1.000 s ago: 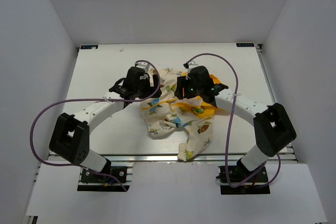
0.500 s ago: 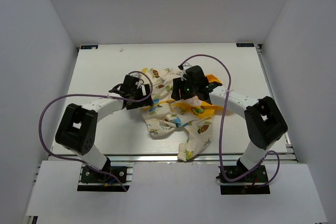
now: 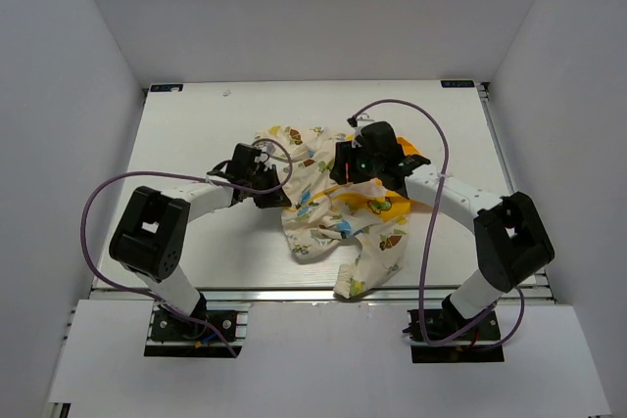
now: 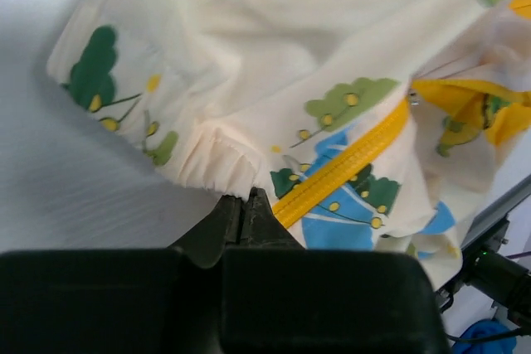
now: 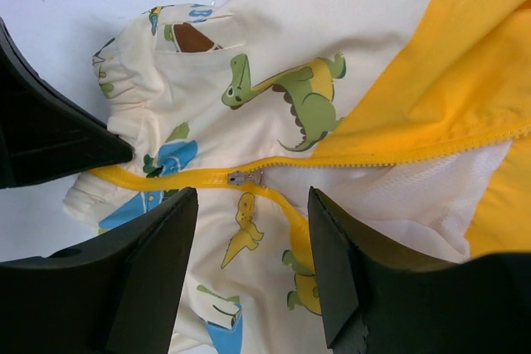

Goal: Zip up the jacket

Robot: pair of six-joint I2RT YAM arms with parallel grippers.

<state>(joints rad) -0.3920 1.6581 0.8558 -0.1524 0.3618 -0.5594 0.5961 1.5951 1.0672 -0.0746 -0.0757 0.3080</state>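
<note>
The jacket (image 3: 318, 217) lies crumpled mid-table, cream with dinosaur prints, its yellow lining (image 3: 380, 205) showing on the right. My left gripper (image 3: 277, 199) sits low at the jacket's left edge. In the left wrist view it (image 4: 246, 201) is shut on the gathered hem (image 4: 211, 163), right beside the yellow zipper tape (image 4: 344, 163). My right gripper (image 3: 359, 175) hovers open above the garment. Between its fingers (image 5: 251, 196) lies the metal zipper slider (image 5: 238, 177), untouched, where the two yellow zipper sides (image 5: 390, 153) part. The zipper is joined only for the short stretch from hem to slider.
One sleeve (image 3: 358, 276) trails toward the table's near rail (image 3: 284, 293). Purple cables (image 3: 98, 203) loop off both arms. White walls close in the table (image 3: 196, 124) on three sides. The left arm's finger (image 5: 58, 138) shows in the right wrist view.
My left gripper has dropped to the table and shut on the hem. The jacket's left side lies much as it did before. The right gripper stays open over the zipper.
</note>
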